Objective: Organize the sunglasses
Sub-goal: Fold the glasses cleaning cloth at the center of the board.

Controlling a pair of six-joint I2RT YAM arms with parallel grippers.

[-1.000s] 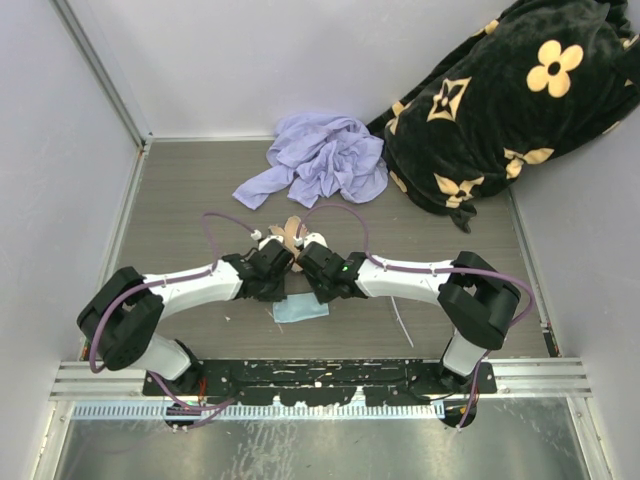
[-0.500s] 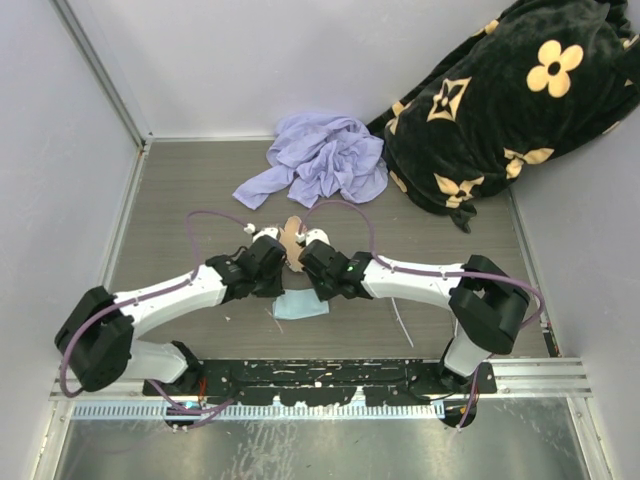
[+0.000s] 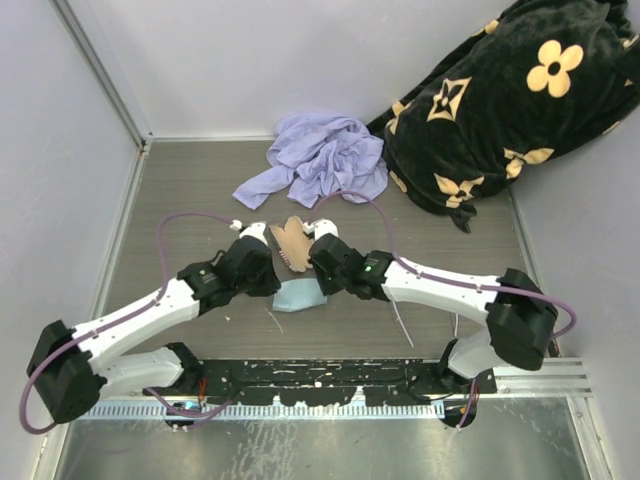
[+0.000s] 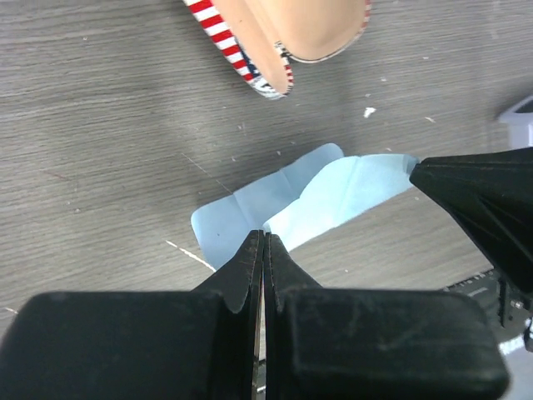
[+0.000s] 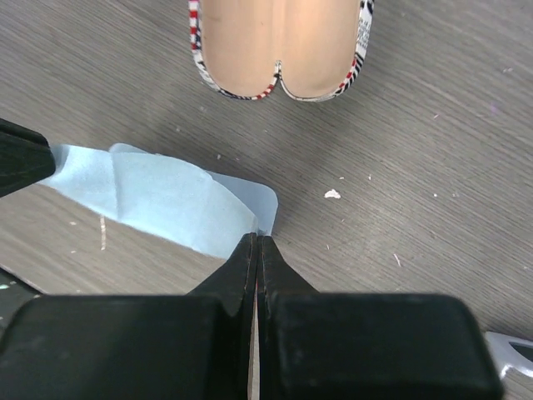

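The small light-blue cloth (image 3: 298, 296) is held up between my grippers, partly folded over itself. My left gripper (image 3: 276, 284) is shut on one corner of it, which shows in the left wrist view (image 4: 263, 237) on the cloth (image 4: 333, 196). My right gripper (image 3: 322, 284) is shut on the other corner, seen in the right wrist view (image 5: 257, 240) on the cloth (image 5: 158, 200). The red-and-white printed case (image 3: 293, 240) lies just beyond, its tan open end showing in both wrist views (image 4: 279, 33) (image 5: 283, 46). The sunglasses are not in view.
A crumpled lilac cloth (image 3: 320, 160) lies at the back centre. A large black blanket with tan flower prints (image 3: 500, 110) fills the back right corner. Grey walls (image 3: 60, 160) close the left, back and right. A metal rail (image 3: 320, 375) runs along the near edge.
Both grippers have moved up, holding the cloth's corners. The cloth has been lifted with them. The left arm has stretched out.
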